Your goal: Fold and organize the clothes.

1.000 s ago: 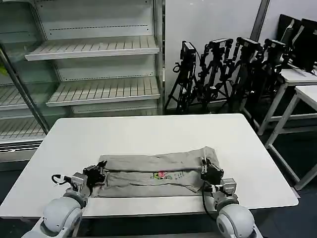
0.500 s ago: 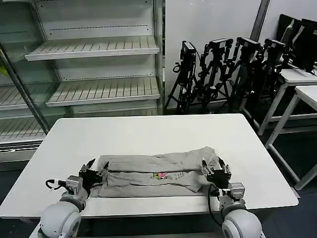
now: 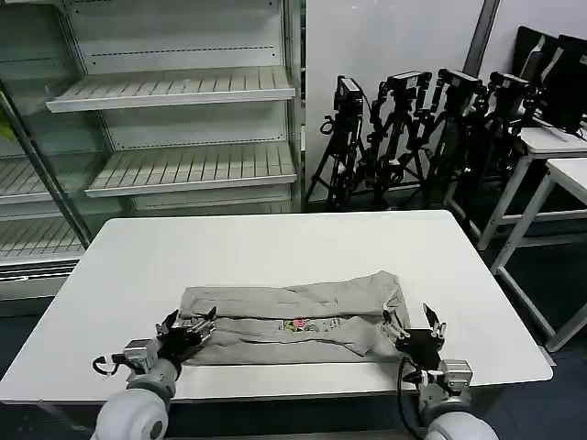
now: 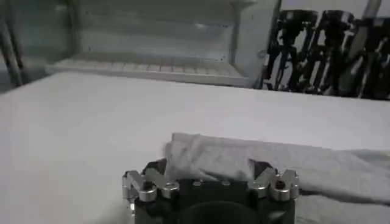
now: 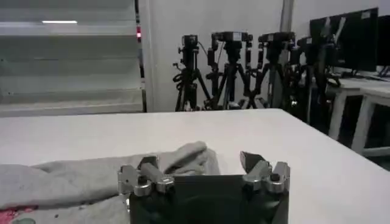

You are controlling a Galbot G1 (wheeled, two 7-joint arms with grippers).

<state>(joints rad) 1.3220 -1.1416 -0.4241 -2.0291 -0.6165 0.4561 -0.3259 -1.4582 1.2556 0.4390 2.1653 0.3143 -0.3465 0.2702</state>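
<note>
The clothes are one light grey T-shirt [image 3: 275, 302] folded into a long band across the front of the white table [image 3: 275, 240]. Its small coloured print [image 3: 298, 324] faces up near the front fold. My left gripper [image 3: 188, 328] stands open at the band's left end, with the cloth's corner [image 4: 201, 152] just ahead of its spread fingers [image 4: 143, 179]. My right gripper [image 3: 415, 323] is open just off the right end, and the shirt [image 5: 91, 176] lies in front of it and to one side. Neither gripper holds anything.
Bare table stretches behind the shirt and to both sides. The front edge [image 3: 275, 376] runs close under both grippers. Empty store shelves [image 3: 174, 92] stand behind on the left, camera tripods [image 3: 404, 137] behind on the right, and other tables [image 3: 550, 156] at the far right.
Both grippers have drawn back from the shirt's two ends toward the front edge. The right end of the band has not changed.
</note>
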